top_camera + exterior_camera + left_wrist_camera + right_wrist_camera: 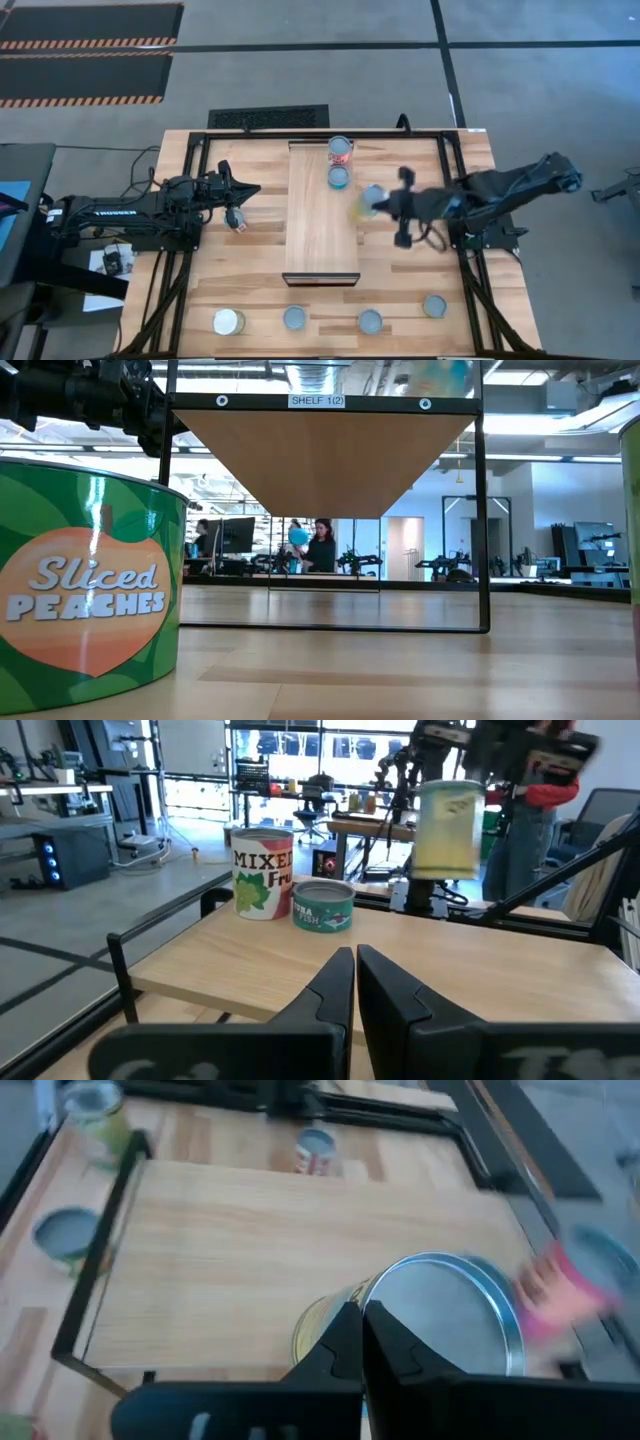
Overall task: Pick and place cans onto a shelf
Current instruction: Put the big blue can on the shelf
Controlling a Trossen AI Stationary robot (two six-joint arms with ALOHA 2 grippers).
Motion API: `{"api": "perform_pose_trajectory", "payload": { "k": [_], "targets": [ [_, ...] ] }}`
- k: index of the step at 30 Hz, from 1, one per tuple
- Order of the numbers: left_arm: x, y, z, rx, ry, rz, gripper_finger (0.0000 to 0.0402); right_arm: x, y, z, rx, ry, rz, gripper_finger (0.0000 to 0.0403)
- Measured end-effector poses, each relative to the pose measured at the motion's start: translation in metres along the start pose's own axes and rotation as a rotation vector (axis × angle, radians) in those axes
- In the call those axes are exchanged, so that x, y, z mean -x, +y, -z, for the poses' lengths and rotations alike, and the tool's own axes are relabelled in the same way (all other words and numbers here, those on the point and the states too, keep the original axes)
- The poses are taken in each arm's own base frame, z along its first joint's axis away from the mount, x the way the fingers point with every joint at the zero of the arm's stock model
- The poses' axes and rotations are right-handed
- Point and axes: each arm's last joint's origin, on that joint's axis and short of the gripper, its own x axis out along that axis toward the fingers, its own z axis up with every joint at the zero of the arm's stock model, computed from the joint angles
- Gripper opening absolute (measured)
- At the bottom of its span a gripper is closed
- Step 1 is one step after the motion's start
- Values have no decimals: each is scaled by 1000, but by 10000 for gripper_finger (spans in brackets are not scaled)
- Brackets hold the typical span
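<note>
The shelf (320, 215) is a long light-wood plank on a black frame in the middle of the table. A red-labelled can (340, 150) and a low tuna can (338, 178) stand at its far end; they also show in the left wrist view (262, 873) (323, 906). My right gripper (385, 205) is shut on a yellow-green can (368, 201) at the shelf's right edge. My left gripper (238, 216) is shut and empty, left of the shelf (355, 970). My right gripper holds the yellow-green can at the rim of its silvery top (400, 1295), slanting down from above and from the table's right. Its fingers (345, 1342) stand close together and hide the place of contact. The can (448, 828) hangs about upright, clear of the shelf.
Several cans stand along the table's near edge: a white-topped one (228, 321) and three blue-topped ones (295, 318) (370, 321) (434, 306). A sliced-peaches can (85, 590) fills the left of the low view. The shelf's middle and near end are bare. People show in the room behind.
</note>
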Motion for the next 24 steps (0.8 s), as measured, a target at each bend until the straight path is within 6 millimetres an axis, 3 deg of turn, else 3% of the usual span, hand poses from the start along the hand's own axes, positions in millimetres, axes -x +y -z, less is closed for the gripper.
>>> {"api": "perform_pose_trajectory", "payload": {
  "k": [4, 8, 16, 24],
  "targets": [
    [0, 0, 0, 0, 0, 0, 6, -26, 16, -14, 119, 21, -5, 9],
    [0, 0, 0, 0, 3, 0, 6, -48, 17, -27, 174, 67, 1, 9],
    [0, 0, 1, -1, 6, 0, 6, -76, -9, -36, 139, 176, -27, 9],
    [0, 0, 1, -1, 8, 0, 6, -82, -28, -37, 89, 185, -46, 12]
  ]
}}
